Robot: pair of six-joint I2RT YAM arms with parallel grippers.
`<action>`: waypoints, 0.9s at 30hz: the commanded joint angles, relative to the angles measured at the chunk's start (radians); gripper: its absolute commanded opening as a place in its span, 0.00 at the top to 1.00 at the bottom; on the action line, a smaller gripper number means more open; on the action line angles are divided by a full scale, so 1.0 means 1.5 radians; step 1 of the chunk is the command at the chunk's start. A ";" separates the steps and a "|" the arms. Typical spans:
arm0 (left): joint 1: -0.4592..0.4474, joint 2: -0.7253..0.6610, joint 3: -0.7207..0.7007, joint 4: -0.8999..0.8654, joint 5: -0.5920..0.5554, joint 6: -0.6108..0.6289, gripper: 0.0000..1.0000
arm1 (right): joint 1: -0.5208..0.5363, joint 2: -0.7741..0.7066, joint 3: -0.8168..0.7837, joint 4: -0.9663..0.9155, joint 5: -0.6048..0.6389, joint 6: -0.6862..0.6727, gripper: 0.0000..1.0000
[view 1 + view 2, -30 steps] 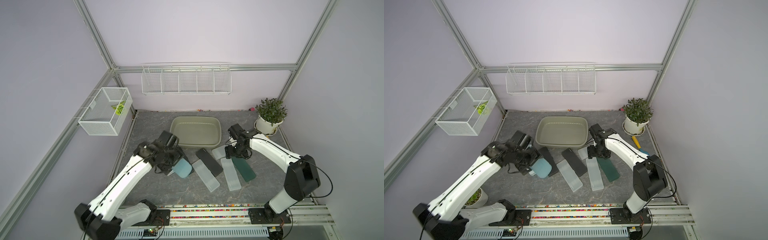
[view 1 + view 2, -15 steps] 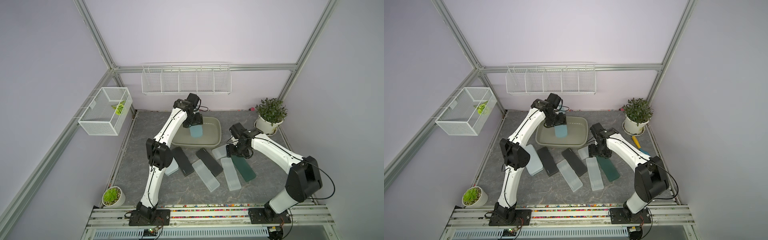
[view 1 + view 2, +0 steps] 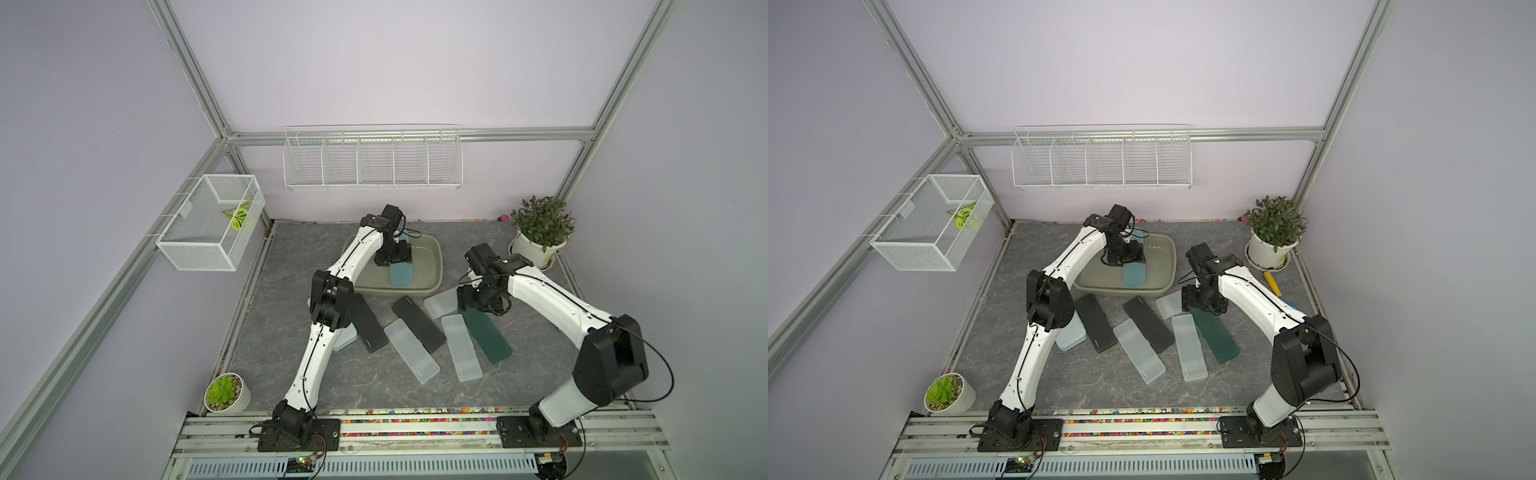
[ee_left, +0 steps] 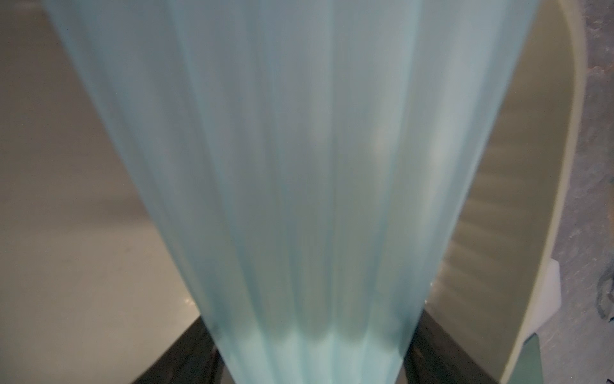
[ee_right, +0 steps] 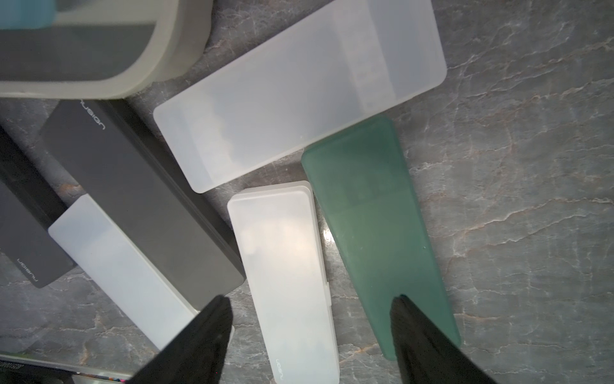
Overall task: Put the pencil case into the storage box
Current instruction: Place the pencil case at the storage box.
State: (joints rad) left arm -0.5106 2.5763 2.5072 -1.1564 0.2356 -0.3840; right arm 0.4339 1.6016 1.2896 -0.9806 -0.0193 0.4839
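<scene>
My left gripper (image 3: 394,257) is shut on a light blue translucent pencil case (image 3: 401,273) and holds it around its middle, tilted, inside the beige-grey storage box (image 3: 437,262). The case's near end points down toward the box's near wall. In the left wrist view the pencil case (image 4: 299,166) fills the frame, and the dark fingers (image 4: 186,355) press on its two sides over the box wall (image 4: 531,166). My right gripper (image 3: 473,305) hangs open over a frosted white case (image 5: 289,266) and a dark green case (image 5: 372,212), with nothing between its fingertips (image 5: 219,309).
On the table in front of the box lie two black cases (image 3: 417,324), frosted white cases (image 3: 411,351), the green one (image 3: 486,336) and a pale blue one (image 3: 347,338) under my left arm. A potted plant (image 3: 540,237) stands back right, a small one (image 3: 226,390) front left. A wire basket (image 3: 212,220) and a wire rack (image 3: 372,160) hang on the walls.
My left arm has swung from the table's front left to the storage box with the blue pencil case and lowered it into the box. The right arm has barely moved.
</scene>
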 commanded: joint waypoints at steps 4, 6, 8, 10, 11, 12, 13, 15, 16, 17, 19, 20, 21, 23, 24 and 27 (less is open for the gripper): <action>-0.027 0.062 0.038 0.050 0.046 -0.028 0.39 | -0.005 0.016 0.002 -0.016 0.001 -0.004 0.20; -0.033 0.071 0.039 0.063 0.050 -0.034 0.37 | -0.004 0.020 0.004 -0.018 0.000 -0.004 0.20; -0.035 0.077 0.039 0.071 0.054 -0.040 0.34 | -0.005 0.020 0.004 -0.019 0.002 0.000 0.19; -0.035 0.080 0.039 0.076 0.061 -0.042 0.32 | -0.004 0.019 0.002 -0.019 0.002 0.002 0.19; -0.036 0.081 0.039 0.079 0.066 -0.046 0.30 | -0.005 0.020 0.000 -0.019 0.002 0.004 0.19; -0.037 0.083 0.039 0.082 0.069 -0.047 0.29 | -0.005 0.019 -0.002 -0.019 0.001 0.007 0.19; -0.038 0.083 0.039 0.084 0.071 -0.049 0.28 | -0.006 0.018 -0.003 -0.019 0.001 0.008 0.19; -0.041 0.084 0.039 0.087 0.079 -0.055 0.24 | -0.005 0.018 -0.004 -0.022 0.004 0.013 0.18; -0.042 0.086 0.039 0.088 0.082 -0.057 0.22 | -0.005 0.017 -0.005 -0.022 0.005 0.015 0.18; -0.043 0.084 0.039 0.088 0.083 -0.059 0.20 | -0.005 0.016 -0.006 -0.023 0.006 0.017 0.18; -0.045 0.080 0.039 0.091 0.087 -0.063 0.16 | -0.006 0.012 -0.010 -0.023 0.008 0.023 0.17; -0.045 0.077 0.039 0.093 0.090 -0.065 0.14 | -0.006 0.011 -0.011 -0.022 0.008 0.025 0.16; -0.046 0.075 0.038 0.094 0.090 -0.068 0.13 | -0.006 0.009 -0.014 -0.022 0.009 0.028 0.16; -0.046 0.068 0.037 0.092 0.091 -0.070 0.08 | -0.007 0.005 -0.019 -0.021 0.010 0.035 0.15; -0.046 0.067 0.037 0.090 0.089 -0.071 0.07 | -0.007 0.004 -0.022 -0.021 0.010 0.036 0.14; -0.046 0.057 0.030 0.081 0.079 -0.067 0.06 | -0.007 -0.004 -0.030 -0.020 0.013 0.043 0.13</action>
State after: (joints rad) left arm -0.5724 2.6625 2.5446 -1.0283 0.3565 -0.4835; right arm 0.4313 1.6199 1.2686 -0.9878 -0.0185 0.5220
